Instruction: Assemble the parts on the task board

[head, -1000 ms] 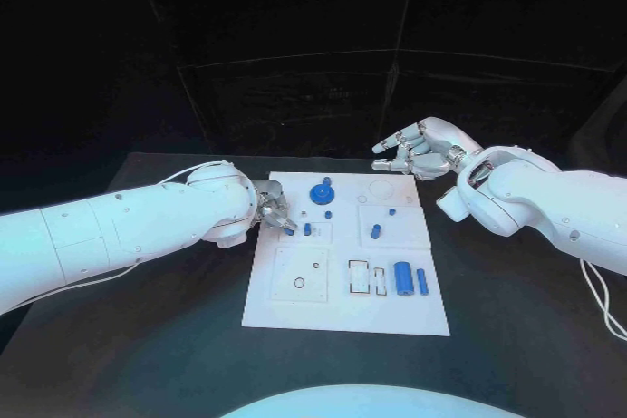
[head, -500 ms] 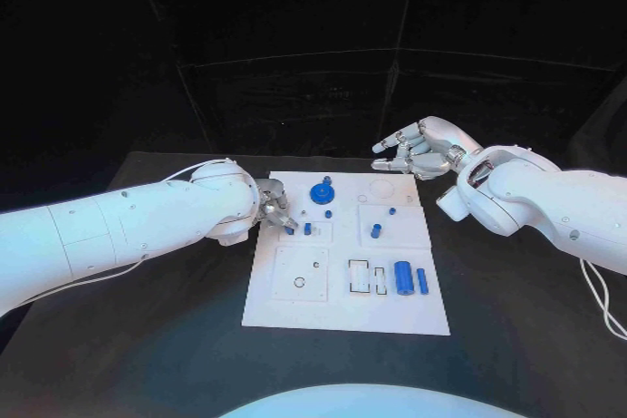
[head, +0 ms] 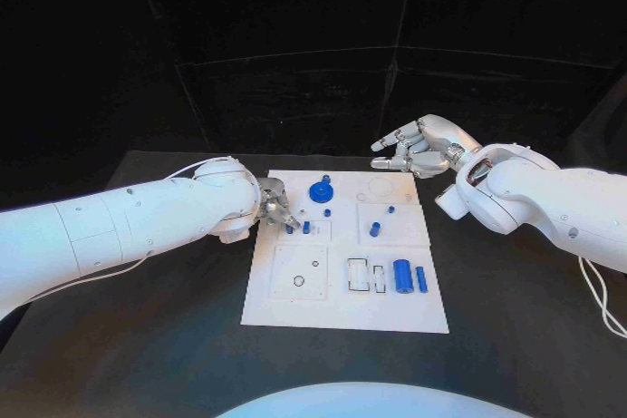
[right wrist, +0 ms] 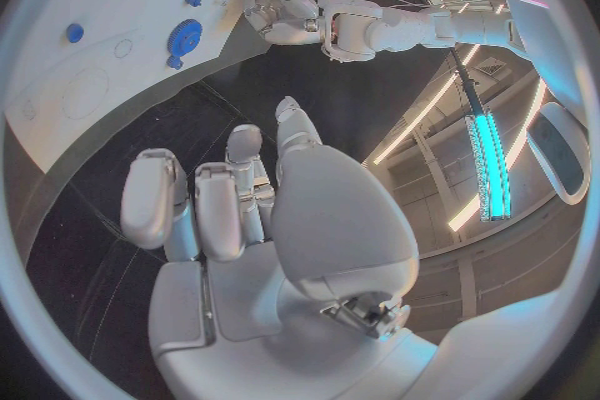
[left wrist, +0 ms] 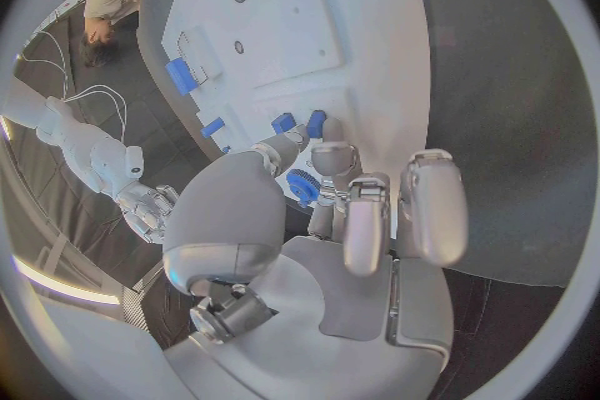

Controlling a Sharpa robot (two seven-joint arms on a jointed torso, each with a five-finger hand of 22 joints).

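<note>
Black table (head: 157,345), white task board (head: 346,309) at centre, no readable writing anywhere. Right hand (head: 420,146) hovers past the board's far edge, fingers curled, holding nothing, unmoved. Left hand (head: 274,207) has edged inward, fingertips pinching a small blue peg (head: 290,228) at the board's left side; seating likely underway.

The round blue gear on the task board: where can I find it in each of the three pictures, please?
Head view: the round blue gear lies at the far end of the task board, right of the left hand.
Left wrist view: the gear shows partly between that hand's fingers.
Right wrist view: the gear lies on the board, near its edge.
Shared landmark: the left hand at the board's edge.
</note>
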